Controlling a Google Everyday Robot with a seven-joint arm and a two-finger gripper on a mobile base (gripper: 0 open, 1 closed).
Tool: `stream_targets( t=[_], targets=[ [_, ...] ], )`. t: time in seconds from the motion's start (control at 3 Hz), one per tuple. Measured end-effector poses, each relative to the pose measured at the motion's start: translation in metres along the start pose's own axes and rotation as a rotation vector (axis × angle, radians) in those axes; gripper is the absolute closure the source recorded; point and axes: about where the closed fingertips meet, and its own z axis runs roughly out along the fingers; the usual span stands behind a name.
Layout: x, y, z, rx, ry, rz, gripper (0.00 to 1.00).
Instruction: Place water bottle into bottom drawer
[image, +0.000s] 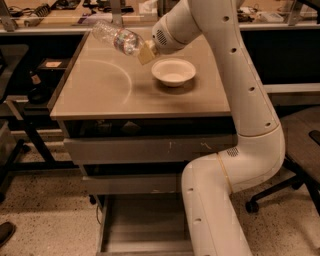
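Note:
The clear ribbed water bottle (116, 37) hangs tilted above the back of the tan cabinet top (105, 90), its far end pointing up and left. My gripper (142, 51) is shut on the bottle's right end, its pale fingers (146, 53) just left of the white bowl (173, 72). Low in the view, the bottom drawer (145, 227) stands pulled out, showing a plain grey floor. My white arm covers its right side.
Two grey-fronted drawers (145, 150) sit shut above the open one. A workbench (60, 17) with clutter runs along the back. A dark shelf frame (30, 100) stands at the left, and an office chair (300, 145) at the right.

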Motion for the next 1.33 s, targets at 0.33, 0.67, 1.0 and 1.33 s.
stream_targets(
  t=[0.33,0.67,1.0,1.33],
  targets=[
    [0.022,0.004,-0.038,0.048,-0.017,0.043,1.0],
    [0.048,0.01,-0.071,0.096,-0.033,0.088,1.0],
    [0.076,0.019,-0.1,0.131,-0.06,0.122,1.0],
    [0.067,0.022,-0.102,0.126,-0.101,0.115,1.0]
  ],
)
